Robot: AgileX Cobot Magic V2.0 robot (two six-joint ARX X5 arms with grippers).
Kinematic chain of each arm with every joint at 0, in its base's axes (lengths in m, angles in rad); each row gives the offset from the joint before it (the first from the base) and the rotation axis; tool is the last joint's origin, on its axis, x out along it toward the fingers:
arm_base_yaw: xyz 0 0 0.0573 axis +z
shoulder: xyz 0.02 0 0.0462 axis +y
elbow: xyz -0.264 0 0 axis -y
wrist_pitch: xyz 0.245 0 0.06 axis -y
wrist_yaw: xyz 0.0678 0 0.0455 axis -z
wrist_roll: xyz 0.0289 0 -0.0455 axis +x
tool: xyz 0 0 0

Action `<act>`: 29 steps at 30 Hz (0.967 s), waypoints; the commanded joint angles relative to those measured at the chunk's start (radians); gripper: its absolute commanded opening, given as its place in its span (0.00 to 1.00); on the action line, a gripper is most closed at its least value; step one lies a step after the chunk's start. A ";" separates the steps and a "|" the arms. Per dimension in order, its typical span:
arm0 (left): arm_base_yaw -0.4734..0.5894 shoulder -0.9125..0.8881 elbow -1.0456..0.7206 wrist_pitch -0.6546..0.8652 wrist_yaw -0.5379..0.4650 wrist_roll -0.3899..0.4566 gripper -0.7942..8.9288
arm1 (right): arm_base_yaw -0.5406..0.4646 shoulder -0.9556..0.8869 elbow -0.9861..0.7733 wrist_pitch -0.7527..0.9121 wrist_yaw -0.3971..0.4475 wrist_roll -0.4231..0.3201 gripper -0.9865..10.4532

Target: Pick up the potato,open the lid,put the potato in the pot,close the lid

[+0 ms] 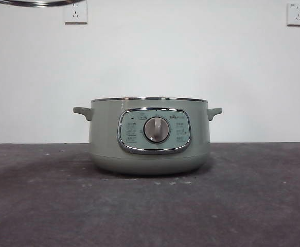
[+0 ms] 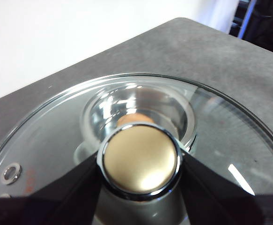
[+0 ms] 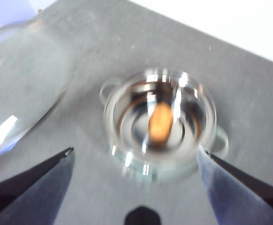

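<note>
The pot (image 1: 150, 136) stands uncovered in the middle of the grey table (image 1: 36, 206), its control panel and round dial (image 1: 156, 129) facing the front camera. From the right wrist view the potato (image 3: 160, 123) lies on the shiny floor of the pot, roughly central, though the picture is blurred and its outline is soft.

The left gripper (image 2: 141, 164) is clamped on the knob (image 2: 141, 159) of the lid (image 2: 230, 140), one black jaw pressed against each side of it. The lid is held in the air, well above the table and off to one side of the pot; in the front view only a sliver of its chrome rim shows at the top left corner. Through the glass, the left wrist camera looks down into the pot, with an orange patch that is probably the potato.

The right gripper (image 3: 138, 157) hangs high above the pot with its jaws spread wide and nothing between them. The edge of the raised lid shows at the side of its view
</note>
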 commanded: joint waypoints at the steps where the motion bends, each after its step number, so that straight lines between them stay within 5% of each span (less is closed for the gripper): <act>1: -0.044 0.058 0.005 0.107 0.010 -0.005 0.08 | 0.000 -0.161 -0.182 -0.026 0.004 0.000 0.47; 14: -0.235 0.441 0.024 0.483 -0.158 -0.006 0.07 | 0.000 -0.831 -0.852 -0.026 0.003 0.188 0.47; 29: -0.269 0.785 0.262 0.509 -0.173 -0.006 0.07 | 0.000 -0.957 -0.988 -0.026 0.004 0.234 0.47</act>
